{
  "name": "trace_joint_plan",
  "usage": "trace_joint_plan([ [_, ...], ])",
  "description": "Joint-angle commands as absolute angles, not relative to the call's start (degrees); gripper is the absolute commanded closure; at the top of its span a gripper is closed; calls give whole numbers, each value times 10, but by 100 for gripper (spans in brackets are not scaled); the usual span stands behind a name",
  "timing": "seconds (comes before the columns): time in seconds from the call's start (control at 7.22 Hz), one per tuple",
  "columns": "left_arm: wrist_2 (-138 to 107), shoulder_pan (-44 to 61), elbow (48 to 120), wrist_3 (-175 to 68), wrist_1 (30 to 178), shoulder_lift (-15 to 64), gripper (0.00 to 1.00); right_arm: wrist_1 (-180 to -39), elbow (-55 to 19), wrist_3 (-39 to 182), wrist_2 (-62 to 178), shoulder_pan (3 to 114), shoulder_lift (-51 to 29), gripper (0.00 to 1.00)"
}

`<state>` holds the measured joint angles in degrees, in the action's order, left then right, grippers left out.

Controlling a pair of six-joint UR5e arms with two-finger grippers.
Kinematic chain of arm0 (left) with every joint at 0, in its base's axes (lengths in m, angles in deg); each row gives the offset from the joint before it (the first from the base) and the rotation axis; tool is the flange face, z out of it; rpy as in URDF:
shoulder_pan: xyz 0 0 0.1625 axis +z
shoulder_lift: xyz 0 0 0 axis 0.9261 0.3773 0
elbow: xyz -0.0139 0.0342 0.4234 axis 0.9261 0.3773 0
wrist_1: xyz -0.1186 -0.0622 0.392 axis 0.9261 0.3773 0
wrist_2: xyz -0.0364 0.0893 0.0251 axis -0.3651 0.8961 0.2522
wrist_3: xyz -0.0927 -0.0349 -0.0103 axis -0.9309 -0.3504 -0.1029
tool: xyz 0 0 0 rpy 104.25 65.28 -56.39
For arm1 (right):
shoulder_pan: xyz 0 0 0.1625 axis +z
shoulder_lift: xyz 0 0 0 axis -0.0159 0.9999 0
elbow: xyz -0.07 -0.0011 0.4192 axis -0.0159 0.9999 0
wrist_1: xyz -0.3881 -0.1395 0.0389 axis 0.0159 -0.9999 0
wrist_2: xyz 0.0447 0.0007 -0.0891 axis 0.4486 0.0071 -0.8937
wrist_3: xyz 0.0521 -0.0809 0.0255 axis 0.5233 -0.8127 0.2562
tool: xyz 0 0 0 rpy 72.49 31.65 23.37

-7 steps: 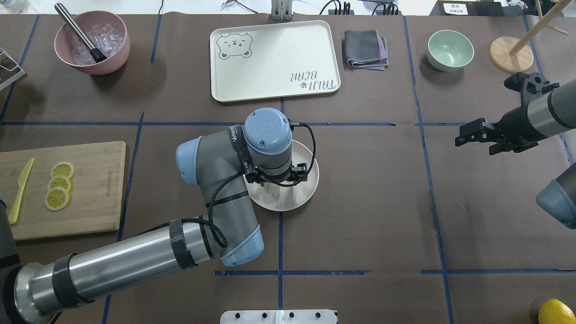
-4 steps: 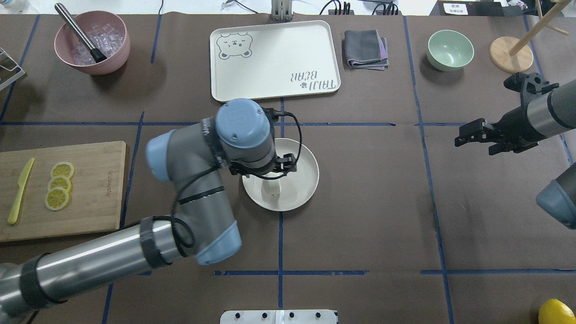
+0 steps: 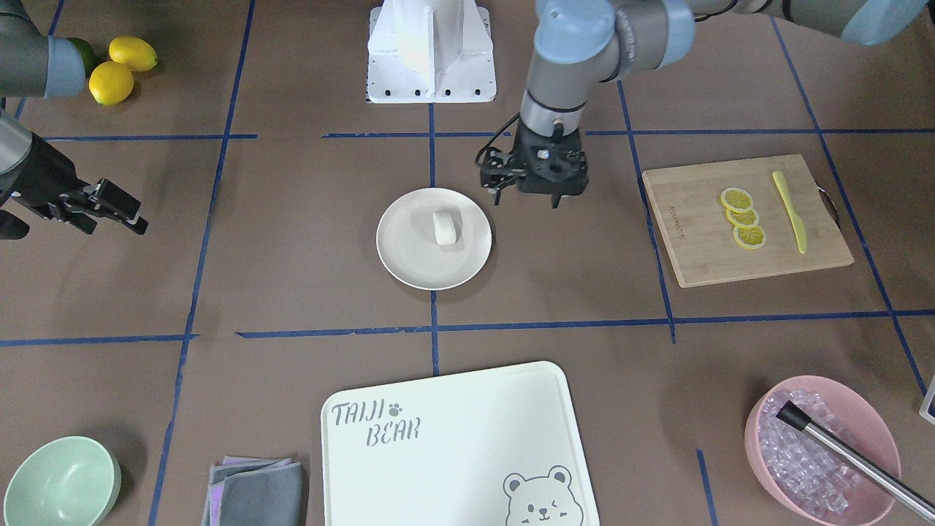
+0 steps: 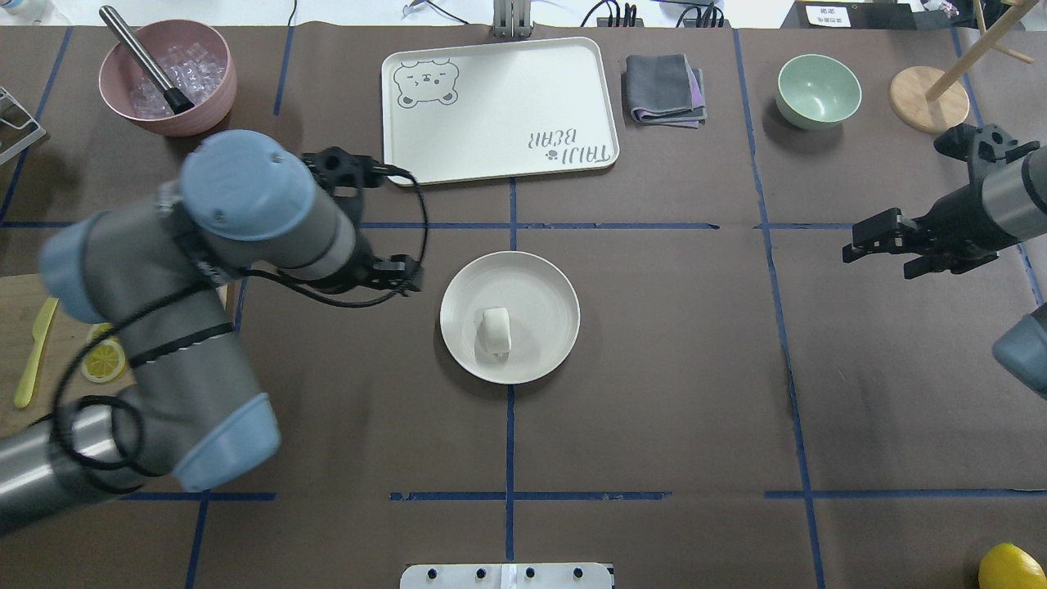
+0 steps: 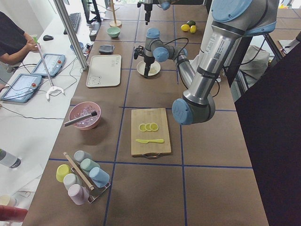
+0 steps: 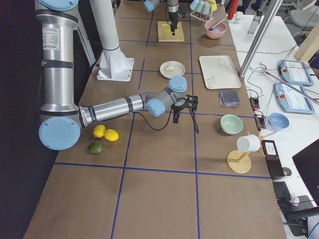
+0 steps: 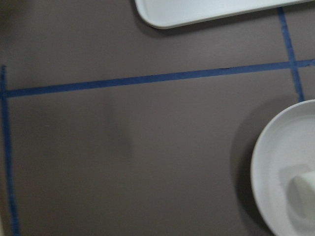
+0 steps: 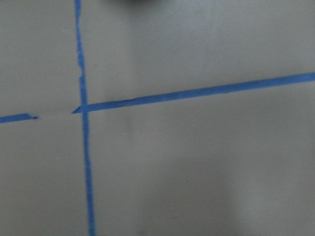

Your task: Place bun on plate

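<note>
The small white bun (image 4: 496,330) lies on the round cream plate (image 4: 548,286) at the table's middle, nothing touching it; it also shows in the front view as bun (image 3: 444,227) on plate (image 3: 409,256). My left gripper (image 3: 527,199) hangs open and empty above bare table beside the plate, toward the cutting board. From overhead, the left gripper (image 4: 397,276) is mostly hidden under its wrist. The left wrist view catches the plate (image 7: 275,162) and bun (image 7: 302,189) at its right edge. Far off on the other side, my right gripper (image 4: 859,241) hovers open and empty.
A bear-print tray (image 4: 499,106), grey cloth (image 4: 664,88) and mint bowl (image 4: 818,90) line the far side. A pink bowl of ice (image 4: 168,78) stands far left. The cutting board (image 3: 745,219) holds lemon slices and a yellow knife. Lemons (image 3: 120,66) lie near the right arm.
My left gripper let go of the bun on the plate, rose and swung left toward the cutting board. The right gripper drifted slightly to the right.
</note>
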<state>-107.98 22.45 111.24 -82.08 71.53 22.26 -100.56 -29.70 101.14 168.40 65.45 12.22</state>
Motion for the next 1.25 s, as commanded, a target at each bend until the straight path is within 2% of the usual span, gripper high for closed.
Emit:
trace_joint_plan([
  [0.0, -1208, 53, 1116, -568, 710, 108, 1, -1137, -294, 753, 1686, 786, 154, 0],
  [0.28, -1266, -73, 1057, -395, 703, 69, 1, -1212, -266, 552, 1686, 892, 176, 0],
  [0.42, -1274, -145, 1000, -287, 703, 65, 1, -1212, -226, 490, 1688, 928, 174, 0],
  [0.55, -1283, -206, 937, -205, 704, 67, 1, -1211, -200, 462, 1689, 939, 170, 0],
  [0.69, -1301, -222, 906, -153, 703, 63, 1, -1211, -191, 457, 1695, 939, 176, 0],
  [0.97, -1309, -223, 913, -183, 639, 67, 0, -1207, -173, 463, 1696, 937, 171, 0],
  [1.11, -1308, -223, 941, -233, 636, 60, 0, -1207, -172, 467, 1695, 930, 170, 0],
])
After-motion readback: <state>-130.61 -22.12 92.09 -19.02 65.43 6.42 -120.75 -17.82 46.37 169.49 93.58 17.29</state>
